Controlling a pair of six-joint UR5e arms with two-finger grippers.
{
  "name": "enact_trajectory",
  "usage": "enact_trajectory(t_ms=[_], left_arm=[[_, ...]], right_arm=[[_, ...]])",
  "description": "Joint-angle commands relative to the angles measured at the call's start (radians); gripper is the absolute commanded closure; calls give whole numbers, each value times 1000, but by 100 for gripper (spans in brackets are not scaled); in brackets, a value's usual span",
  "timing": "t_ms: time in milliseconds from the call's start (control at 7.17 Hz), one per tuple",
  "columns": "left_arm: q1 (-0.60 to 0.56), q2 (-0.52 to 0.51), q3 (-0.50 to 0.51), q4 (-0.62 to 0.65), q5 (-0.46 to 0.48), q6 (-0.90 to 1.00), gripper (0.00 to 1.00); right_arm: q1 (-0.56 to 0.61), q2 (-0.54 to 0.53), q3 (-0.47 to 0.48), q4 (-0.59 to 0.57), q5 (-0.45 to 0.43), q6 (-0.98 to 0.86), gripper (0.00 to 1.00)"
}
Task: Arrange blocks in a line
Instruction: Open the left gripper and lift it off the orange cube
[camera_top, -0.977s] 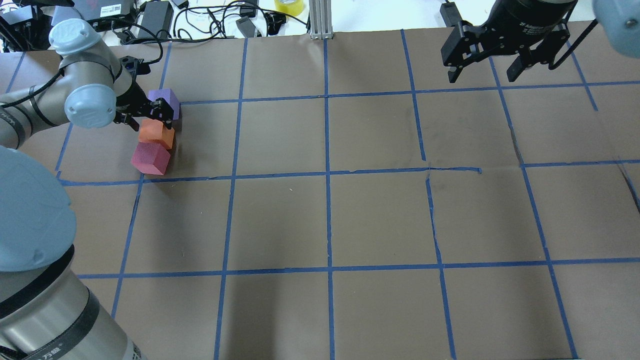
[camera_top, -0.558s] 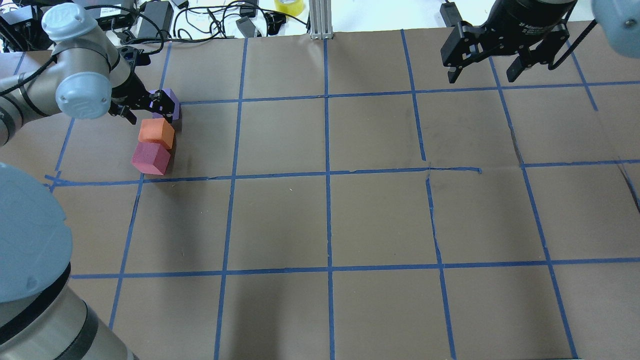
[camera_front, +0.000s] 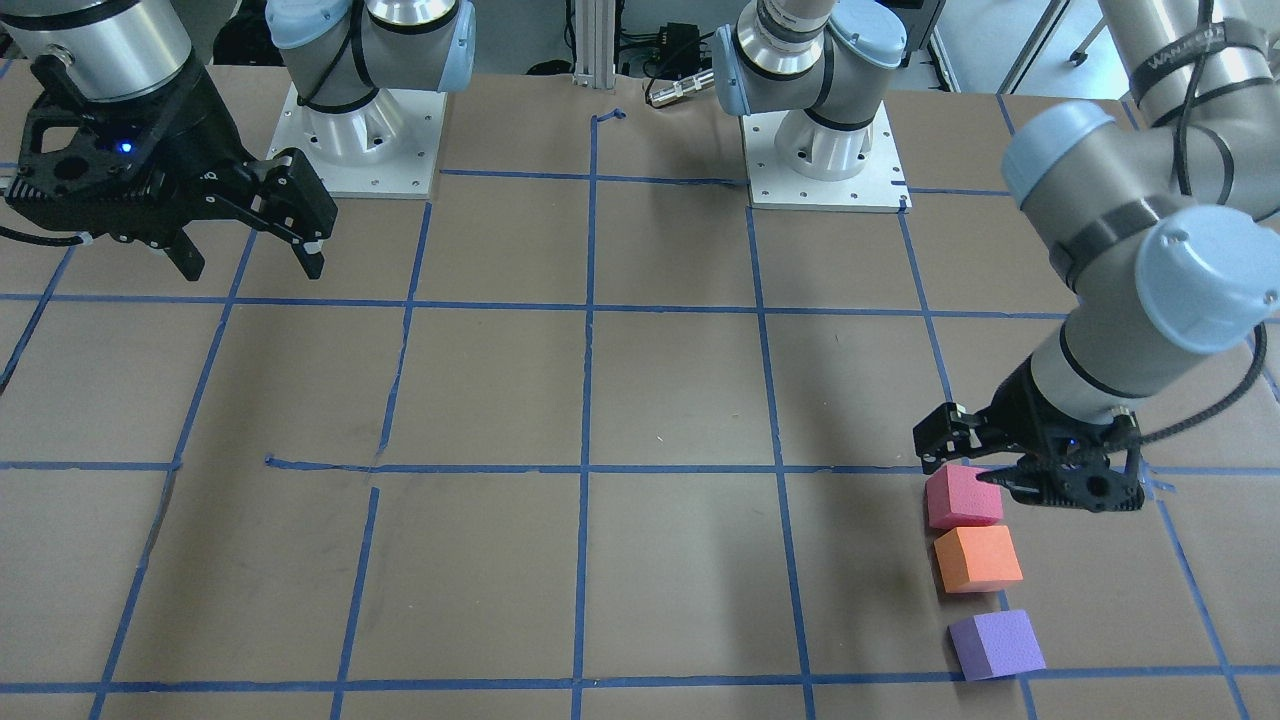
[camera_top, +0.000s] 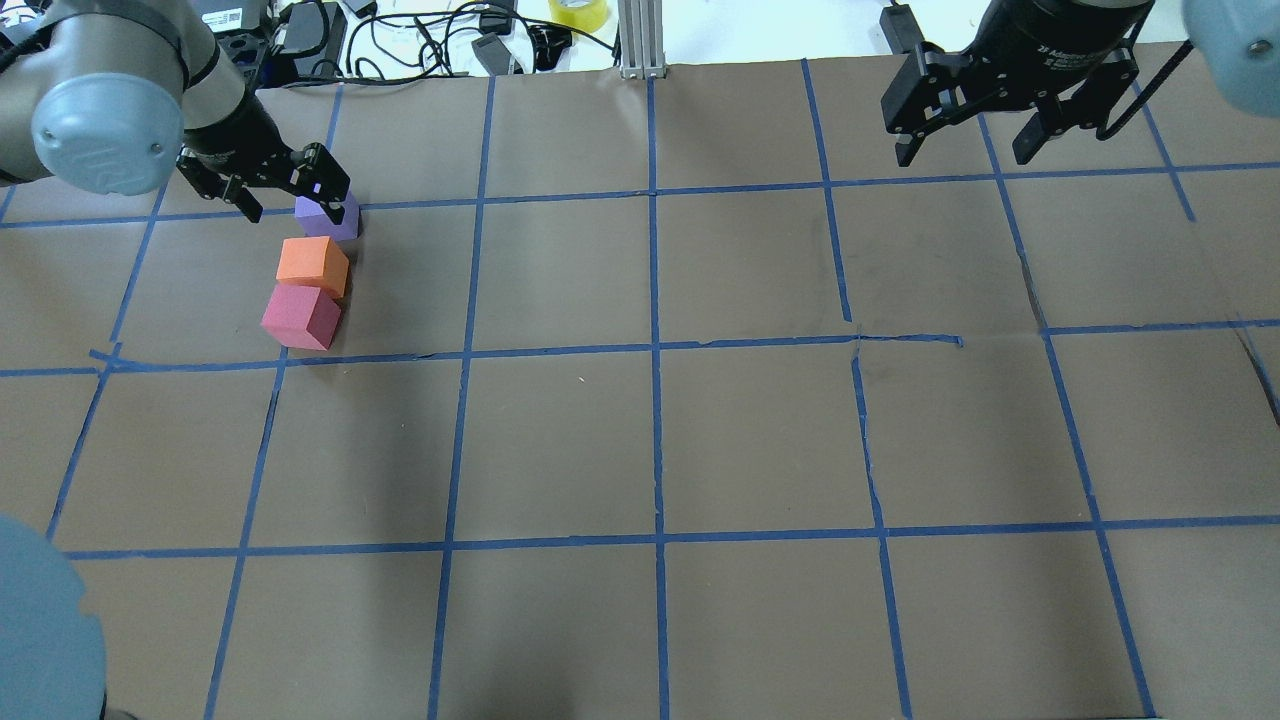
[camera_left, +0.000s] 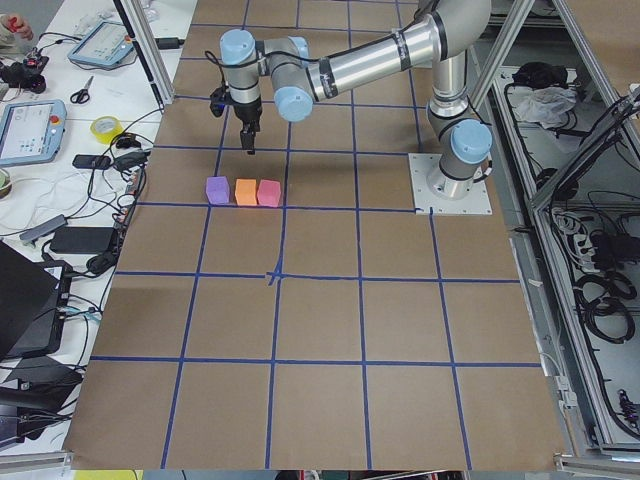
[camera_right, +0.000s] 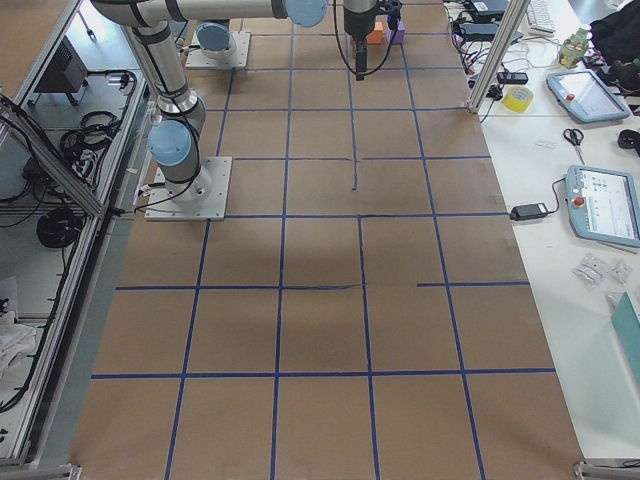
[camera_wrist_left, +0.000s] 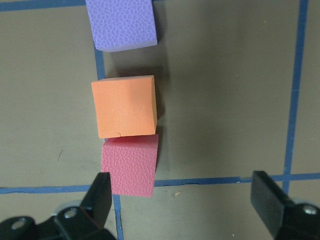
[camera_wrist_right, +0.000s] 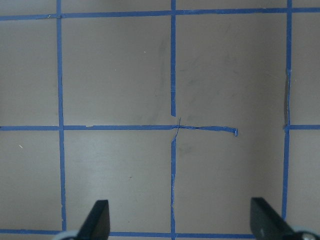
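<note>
Three foam blocks lie in a row at the table's far left: purple (camera_top: 330, 222), orange (camera_top: 313, 265) and pinkish-red (camera_top: 300, 317). Orange and pinkish-red touch; purple lies a small gap away. The row also shows in the front view as pinkish-red (camera_front: 962, 496), orange (camera_front: 977, 558) and purple (camera_front: 996, 645). My left gripper (camera_top: 296, 205) is open and empty. It hangs above the table by the row, its fingers (camera_wrist_left: 100, 197) framing the pinkish-red block (camera_wrist_left: 130, 165) from above. My right gripper (camera_top: 967, 155) is open and empty, high over the far right.
Cables, power adapters and a yellow tape roll (camera_top: 578, 12) lie beyond the table's far edge, beside an aluminium post (camera_top: 640, 40). Blue tape (camera_top: 655, 350) marks a grid on the brown paper. The two arm bases (camera_front: 820, 150) stand on the robot's side.
My left gripper has lifted off the orange block and drawn back toward the robot's side. The blocks stay in their row. The right arm has not moved.
</note>
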Motion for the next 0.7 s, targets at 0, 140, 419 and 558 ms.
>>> enact_trajectory(t_ms=[0,140,419,558], left_arm=[[-56,87,-3,-64,8,-3,0],[-65,118,-3,-107,7,-5,0],[-76,169,-6,-167,8,-34,0],[-80,187,-2,-207,1,-37,0]], right_arm=[[0,1,1,-1,0,-1,0],[0,1,1,-1,0,-1,0],[0,1,1,-1,0,-1,0],[0,0,1,-1,0,-1,0]])
